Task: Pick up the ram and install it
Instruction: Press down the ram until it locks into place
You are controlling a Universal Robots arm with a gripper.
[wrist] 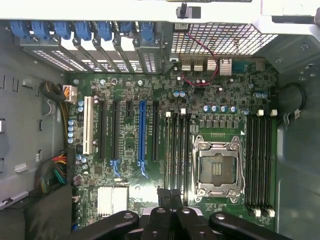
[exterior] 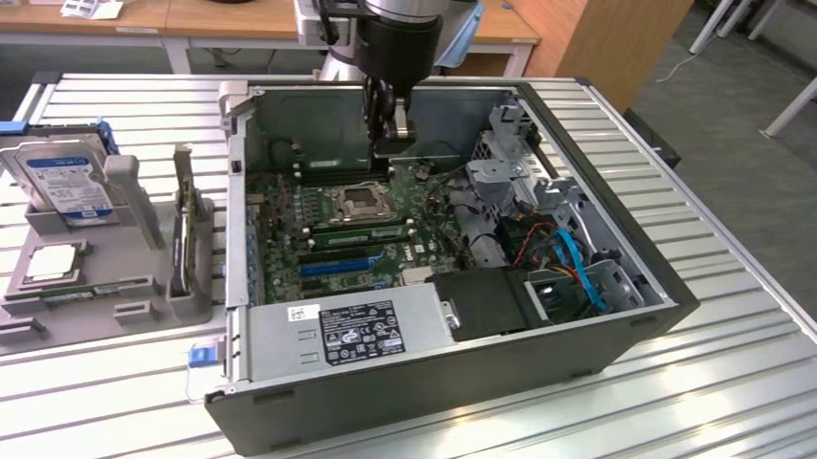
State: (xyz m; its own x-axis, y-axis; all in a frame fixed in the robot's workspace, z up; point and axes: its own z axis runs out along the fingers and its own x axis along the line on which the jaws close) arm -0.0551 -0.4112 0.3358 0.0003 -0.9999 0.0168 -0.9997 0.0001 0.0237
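Note:
The ram (exterior: 95, 289), a narrow green stick, lies flat in the grey fixture (exterior: 134, 311) at the exterior view's left, outside the open computer case (exterior: 473, 359). My gripper (exterior: 390, 143) hangs inside the case well out from its back wall, high above the motherboard (exterior: 287, 206) and on the near side of the processor socket (exterior: 359, 199). In the wrist view the gripper (wrist: 170, 194) is shut, its dark fingers (wrist: 163, 195) pressed together with nothing visible between them. It hovers over the black memory slots (wrist: 176, 155) beside the socket (wrist: 218, 169). A second group of slots (wrist: 261, 160) lies on the socket's other side.
The fixture also carries a hard drive (exterior: 64, 182), a square silver processor (exterior: 54, 262) and an upright dark expansion card (exterior: 189, 244). Inside the case are the power supply (exterior: 351, 330), blue and orange cables (exterior: 568, 253), a drive cage (exterior: 511, 172) and a blue card slot (wrist: 142, 132).

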